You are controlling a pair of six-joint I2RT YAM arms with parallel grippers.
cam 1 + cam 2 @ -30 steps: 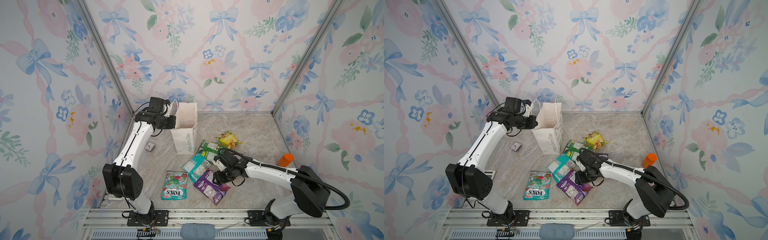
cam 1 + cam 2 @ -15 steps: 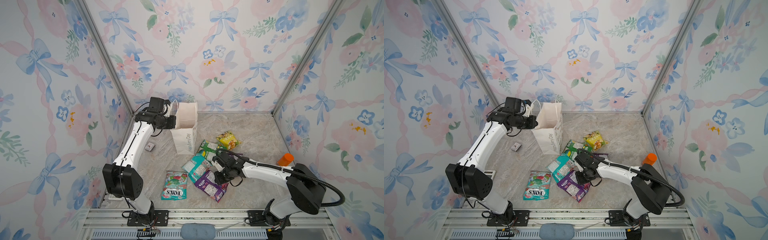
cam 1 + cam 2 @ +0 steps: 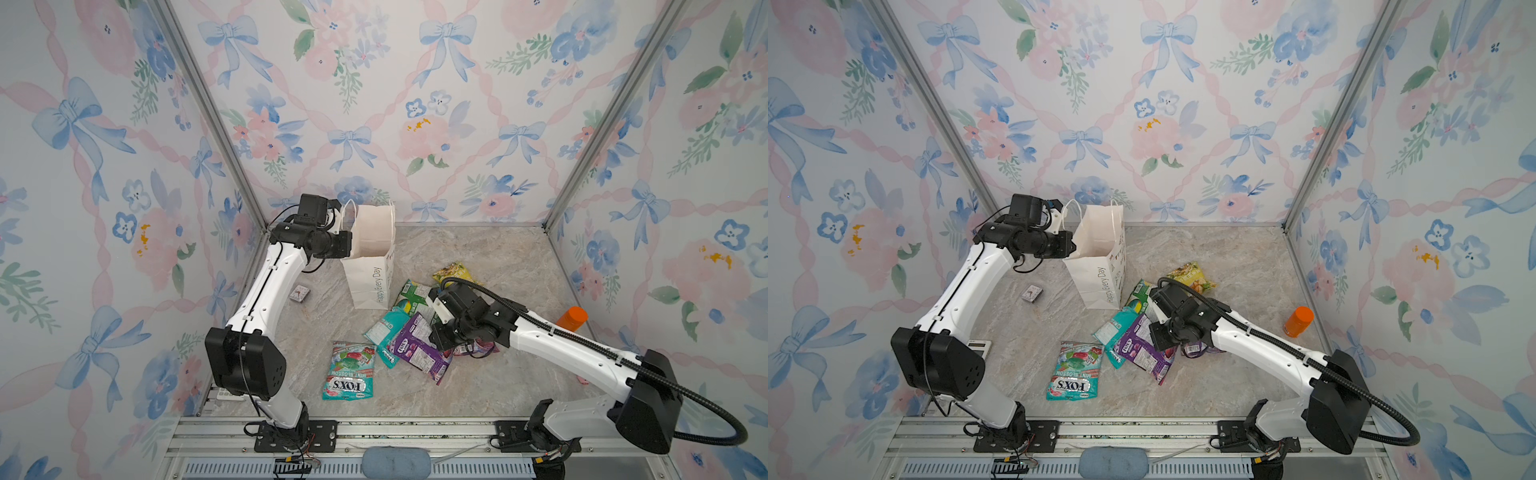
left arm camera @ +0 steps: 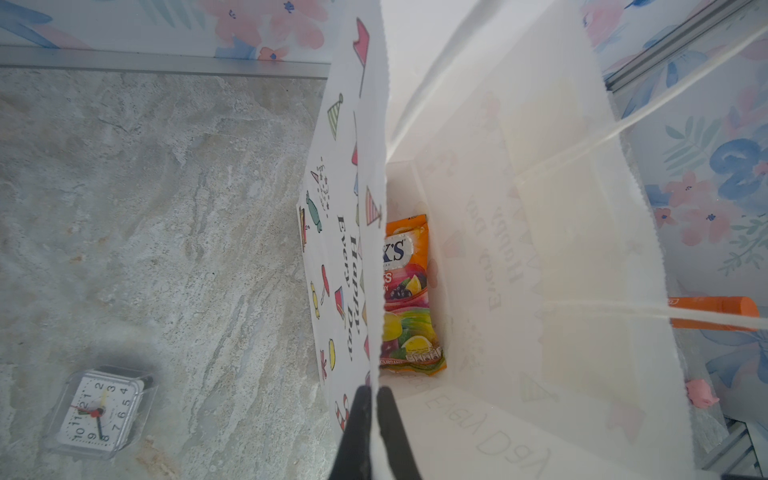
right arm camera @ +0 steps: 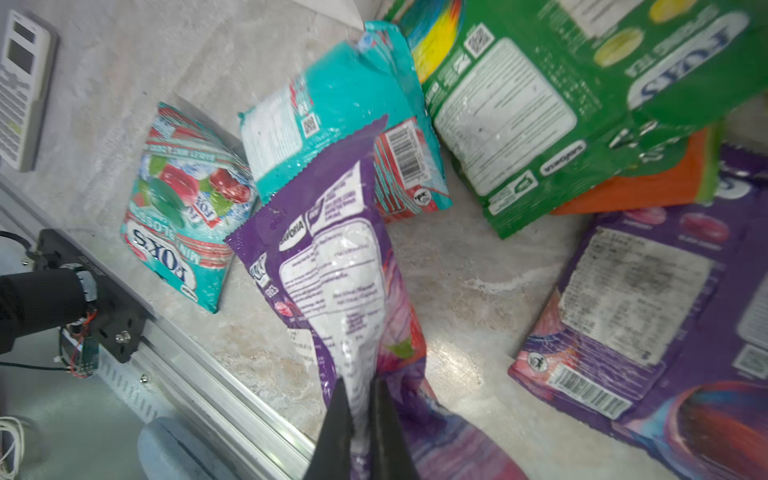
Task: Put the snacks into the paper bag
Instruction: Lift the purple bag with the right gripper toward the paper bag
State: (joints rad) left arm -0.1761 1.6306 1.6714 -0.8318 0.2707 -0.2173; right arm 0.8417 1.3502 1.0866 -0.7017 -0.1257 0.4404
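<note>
Shows the right gripper (image 5: 358, 388) nipped shut on one end of a purple packet (image 5: 332, 257), the rest of it angled up off the tabletop (image 5: 457, 266), probably gripped at the edge for dropping end-first into the paper bag (image 3: 371, 253). Puts this grip in front of the bag and slightly to its right, among the loose snacks. Shows the right arm reaching low from the front rail (image 3: 415, 428), forearm nearly level, wrist bent down over the pile. Shows the left gripper (image 4: 374, 390) pinched closed on the top rim of a printed wall at the bag's left side, seemingly to hold the mouth open and the bag upright for loading. Shows the left arm slanting up and back from the same rail, wrist level with the rim. Reveals one orange FOX'S packet (image 4: 407, 291) lying on the bottom inside the bag. Lists, outside and in front of the bag: a green packet (image 3: 411, 293) just beside its base, a teal packet (image 3: 384, 328) just past that, a second teal packet (image 3: 349, 372) farthest forward, a second purple packet (image 5: 644, 311) near the held one, a yellow chip bag (image 3: 453, 274) to the bag's right. Leaves most of the loading not yet done.
</note>
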